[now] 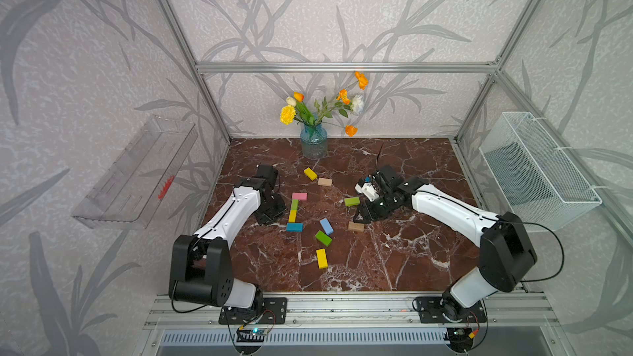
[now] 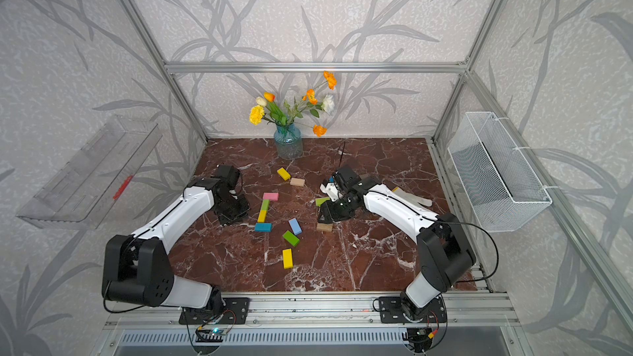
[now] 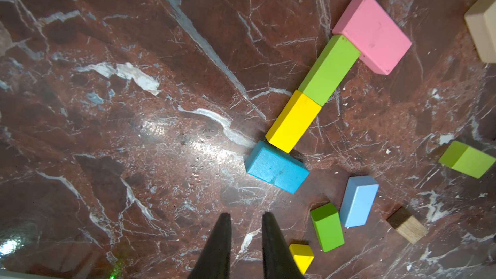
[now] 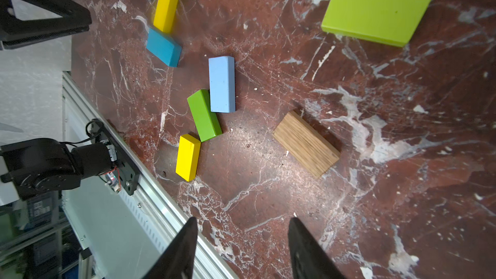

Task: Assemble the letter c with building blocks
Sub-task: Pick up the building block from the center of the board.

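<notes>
Four building blocks touch end to end in both top views: pink (image 1: 299,196), lime green (image 1: 294,204), yellow (image 1: 292,215) and teal (image 1: 294,227). Loose blocks lie around them: light blue (image 1: 326,226), green (image 1: 323,238), yellow (image 1: 321,258), brown wood (image 1: 356,226), lime (image 1: 352,201), a far yellow (image 1: 310,173) and tan (image 1: 324,182). My left gripper (image 3: 247,221) hovers left of the row, slightly open and empty, a little short of the teal block (image 3: 276,167). My right gripper (image 4: 243,226) is open and empty above the brown wood block (image 4: 306,147).
A blue glass vase of flowers (image 1: 313,142) stands at the back. A clear shelf (image 1: 137,176) hangs on the left wall, a white wire basket (image 1: 537,172) on the right. An aluminium rail (image 1: 342,303) borders the front. A pale flat object (image 2: 411,196) lies behind the right arm.
</notes>
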